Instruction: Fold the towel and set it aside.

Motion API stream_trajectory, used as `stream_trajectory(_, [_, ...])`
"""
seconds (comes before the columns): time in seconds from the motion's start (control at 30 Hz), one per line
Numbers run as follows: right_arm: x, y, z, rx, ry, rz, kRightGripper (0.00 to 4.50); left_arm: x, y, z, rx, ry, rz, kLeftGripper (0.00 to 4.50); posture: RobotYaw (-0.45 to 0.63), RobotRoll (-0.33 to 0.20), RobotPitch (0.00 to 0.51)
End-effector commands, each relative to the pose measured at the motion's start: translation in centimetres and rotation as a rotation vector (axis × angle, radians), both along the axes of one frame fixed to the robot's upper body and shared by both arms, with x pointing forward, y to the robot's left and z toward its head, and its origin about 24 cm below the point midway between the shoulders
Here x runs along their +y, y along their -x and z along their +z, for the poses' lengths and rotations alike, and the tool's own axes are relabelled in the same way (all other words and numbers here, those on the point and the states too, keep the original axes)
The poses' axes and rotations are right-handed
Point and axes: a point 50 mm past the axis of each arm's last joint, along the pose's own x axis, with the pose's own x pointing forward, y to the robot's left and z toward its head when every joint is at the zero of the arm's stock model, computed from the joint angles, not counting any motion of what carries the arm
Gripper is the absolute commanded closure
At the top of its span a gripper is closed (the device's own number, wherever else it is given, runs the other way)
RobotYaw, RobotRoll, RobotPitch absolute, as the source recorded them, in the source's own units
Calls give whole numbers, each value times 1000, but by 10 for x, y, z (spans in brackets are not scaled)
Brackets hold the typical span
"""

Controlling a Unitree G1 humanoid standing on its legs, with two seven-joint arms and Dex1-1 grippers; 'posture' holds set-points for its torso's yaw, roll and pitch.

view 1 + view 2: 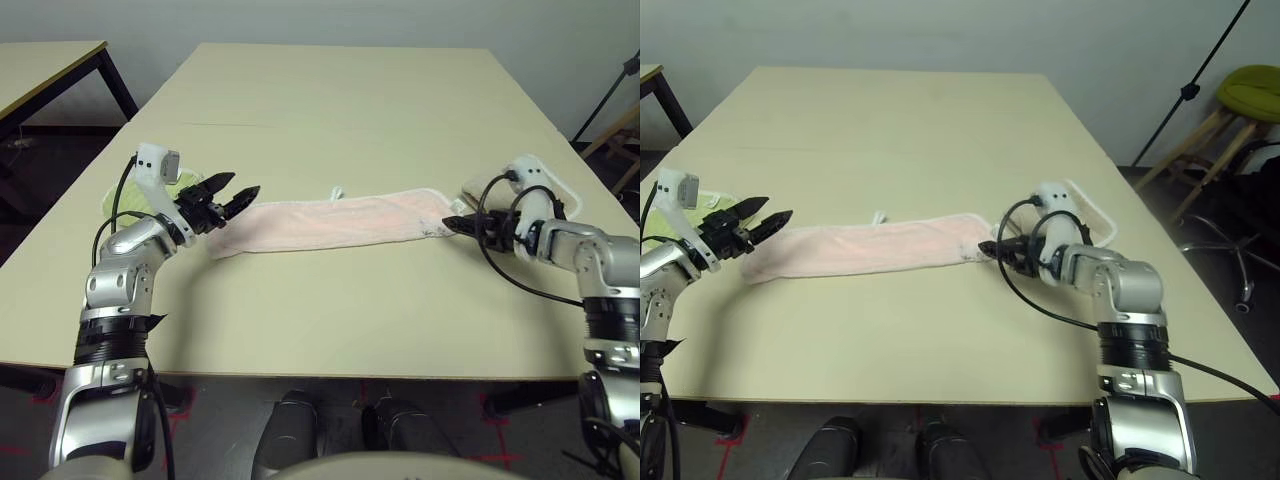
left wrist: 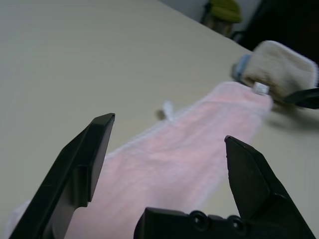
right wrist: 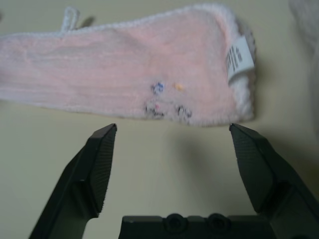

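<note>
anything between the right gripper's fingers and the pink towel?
No. In the right wrist view a bare strip of table separates the open right gripper from the towel, whose embroidered end faces it. Nothing lies there.

A pale wall [image 1: 400, 20] is standing behind the cream table [image 1: 340, 110]. A second table [image 1: 45, 65] is sitting far left; a wooden stool with a green cushion [image 1: 1248, 95] is sitting far right on dark floor [image 1: 1230, 290].
</note>
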Motion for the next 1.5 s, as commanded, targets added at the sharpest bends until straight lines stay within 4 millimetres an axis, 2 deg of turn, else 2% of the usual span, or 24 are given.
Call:
stream_trajectory(0.03, [0,6,0,37,-51,-22,32,-4,2,1,34,-3,-133,10,84,0,84])
stream_trajectory(0.33, [22,4,-28,149,-233,-149,32,-2,1,8,71,-59,-268,10,86,0,78])
stream_trajectory(0.8, [46,-28,-44,205,-246,-293,32,-7,0,14,48,-68,-275,10,100,0,83])
stream_trajectory(0.9, [51,-34,-42,179,-239,-296,629,-8,0,14,46,-68,-273,0,104,0,84])
stream_trajectory(1.03, [51,-39,-39,131,-198,-305,2106,-7,0,14,46,-65,-264,0,104,0,83])
stream_trajectory(1.23, [46,-42,-30,-16,-28,-272,4382,-5,1,13,47,-63,-245,0,101,0,84])
stream_trajectory(1.33, [53,-44,-18,-131,53,-194,4448,-5,1,12,50,-63,-242,0,97,0,85])
stream_trajectory(1.5, [84,-38,4,-266,100,27,4448,-5,1,10,52,-60,-235,0,99,0,86])
